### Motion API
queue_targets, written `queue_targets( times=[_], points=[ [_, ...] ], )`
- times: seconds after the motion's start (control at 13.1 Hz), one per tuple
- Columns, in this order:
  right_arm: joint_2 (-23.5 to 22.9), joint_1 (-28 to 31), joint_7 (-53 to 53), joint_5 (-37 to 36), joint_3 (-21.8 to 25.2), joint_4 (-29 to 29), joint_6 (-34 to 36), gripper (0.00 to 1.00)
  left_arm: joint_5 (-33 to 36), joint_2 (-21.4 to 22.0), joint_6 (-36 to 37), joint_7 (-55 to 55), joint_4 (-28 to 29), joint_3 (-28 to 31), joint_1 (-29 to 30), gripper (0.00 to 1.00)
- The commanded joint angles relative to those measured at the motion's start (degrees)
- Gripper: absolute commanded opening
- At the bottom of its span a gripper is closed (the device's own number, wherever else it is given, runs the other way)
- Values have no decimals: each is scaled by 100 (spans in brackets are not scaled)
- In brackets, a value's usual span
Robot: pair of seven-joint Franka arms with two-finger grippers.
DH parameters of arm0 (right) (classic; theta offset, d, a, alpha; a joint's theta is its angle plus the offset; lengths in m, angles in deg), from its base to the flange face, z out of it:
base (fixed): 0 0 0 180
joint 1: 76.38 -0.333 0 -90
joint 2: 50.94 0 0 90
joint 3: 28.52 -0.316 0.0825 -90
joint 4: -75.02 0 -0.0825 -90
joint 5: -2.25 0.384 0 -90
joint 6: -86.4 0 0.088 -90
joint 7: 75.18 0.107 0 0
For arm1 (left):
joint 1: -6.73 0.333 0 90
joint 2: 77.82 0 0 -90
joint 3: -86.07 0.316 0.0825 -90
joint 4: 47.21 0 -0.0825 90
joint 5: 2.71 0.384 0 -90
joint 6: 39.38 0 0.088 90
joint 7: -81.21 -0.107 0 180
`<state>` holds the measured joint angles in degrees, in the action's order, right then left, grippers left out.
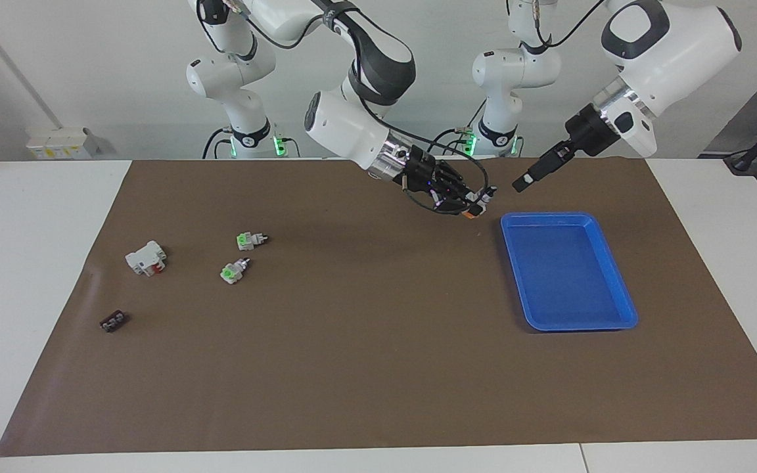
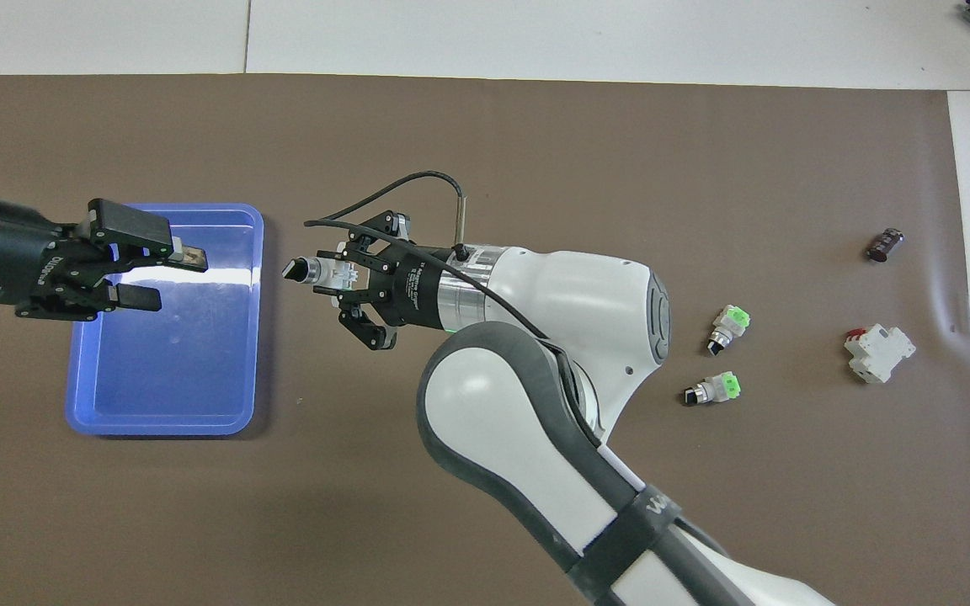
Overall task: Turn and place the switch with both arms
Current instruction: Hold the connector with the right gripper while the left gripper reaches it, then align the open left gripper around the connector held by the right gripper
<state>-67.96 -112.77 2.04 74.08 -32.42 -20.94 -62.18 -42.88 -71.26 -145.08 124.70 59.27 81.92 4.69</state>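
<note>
Both grippers raised: right gripper [image 2: 335, 274] clamps the switch [image 2: 310, 271]; left gripper [image 2: 167, 276] stands apart, empty

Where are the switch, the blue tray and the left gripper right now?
switch [image 2: 317, 271]: overhead view, on its white body.
blue tray [image 1: 615, 272]: facing view, on its rim.
left gripper [image 2: 172, 275]: overhead view, midway between its fingertips, over the tray.

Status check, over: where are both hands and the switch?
Right hand shut on the switch, raised beside the blue tray. Left hand open, over the tray, facing it. Nothing between them.
</note>
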Motion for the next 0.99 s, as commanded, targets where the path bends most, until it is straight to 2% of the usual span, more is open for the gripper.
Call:
queue_targets(
  times=[0.0,0.38,0.92],
  points=[
    [76,1,100,112,-146,24,-206,0,-482,267,-293,990,329,45,-42,43],
    [85,1,91,112,-226,16,-435,0,-589,232,-495,1977,294,37,-51,36],
    [85,1,82,112,-226,16,-444,0,-536,223,-600,2814,303,37,-139,36]
  ],
)
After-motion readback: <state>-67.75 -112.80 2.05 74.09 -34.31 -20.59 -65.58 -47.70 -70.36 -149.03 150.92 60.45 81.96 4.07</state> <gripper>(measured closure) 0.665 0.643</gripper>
